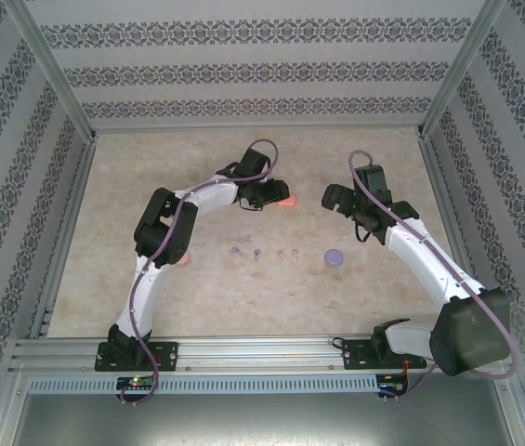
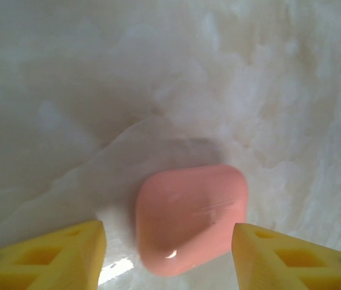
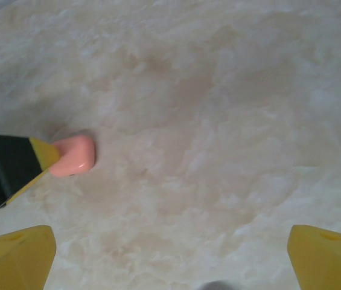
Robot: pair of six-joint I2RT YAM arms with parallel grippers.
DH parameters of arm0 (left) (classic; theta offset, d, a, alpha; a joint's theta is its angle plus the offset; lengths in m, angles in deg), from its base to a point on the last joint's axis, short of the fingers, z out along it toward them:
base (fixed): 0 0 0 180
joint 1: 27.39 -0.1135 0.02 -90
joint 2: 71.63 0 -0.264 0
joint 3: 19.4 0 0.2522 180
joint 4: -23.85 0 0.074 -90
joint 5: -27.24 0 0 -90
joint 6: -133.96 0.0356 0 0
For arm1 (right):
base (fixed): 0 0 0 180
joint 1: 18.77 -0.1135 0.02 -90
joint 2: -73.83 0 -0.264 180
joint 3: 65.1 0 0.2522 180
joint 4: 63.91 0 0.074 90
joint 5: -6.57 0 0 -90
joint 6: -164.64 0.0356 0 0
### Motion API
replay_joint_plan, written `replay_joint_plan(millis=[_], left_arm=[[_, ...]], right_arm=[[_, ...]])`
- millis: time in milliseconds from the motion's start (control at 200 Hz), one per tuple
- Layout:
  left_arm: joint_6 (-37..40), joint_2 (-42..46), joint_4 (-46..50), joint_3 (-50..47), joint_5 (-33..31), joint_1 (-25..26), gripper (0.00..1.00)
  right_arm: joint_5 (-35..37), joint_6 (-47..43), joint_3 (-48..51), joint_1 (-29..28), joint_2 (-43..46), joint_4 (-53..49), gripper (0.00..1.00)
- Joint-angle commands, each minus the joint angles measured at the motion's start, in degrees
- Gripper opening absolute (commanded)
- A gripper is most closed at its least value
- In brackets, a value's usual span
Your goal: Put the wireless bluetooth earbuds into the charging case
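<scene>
While pink case (image 2: pixel 191 217) sits closed, earbuds (image 1: pixel 282 254) lie outside.

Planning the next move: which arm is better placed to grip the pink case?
Left: the left gripper straddles the pink case; the right gripper stands open over bare table beside it.

earbuds (image 1: pixel 282 254) in a row, near case (image 1: pixel 334 257) right, far case (image 1: pixel 286 200) behind

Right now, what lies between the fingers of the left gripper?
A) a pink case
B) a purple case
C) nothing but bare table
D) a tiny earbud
A: in the left wrist view the pink case lies between the open jaws of the left gripper.
</scene>
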Motion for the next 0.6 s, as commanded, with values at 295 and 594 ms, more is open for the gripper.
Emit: replay_joint_plan(millis=[295,594], left_arm=[[12.6,13.7,10.8,-2.4,-10.9,-1.7,0.61],[17.3,34.2,6.0,-16.7,-15.6,-1.7,0.63]], right_arm=[[-3.4,-6.9,4.8,0.3,2.9,-2.6,0.98],[-6.3,-7.1,10.1,-1.1,3.8,-5.4,0.96]])
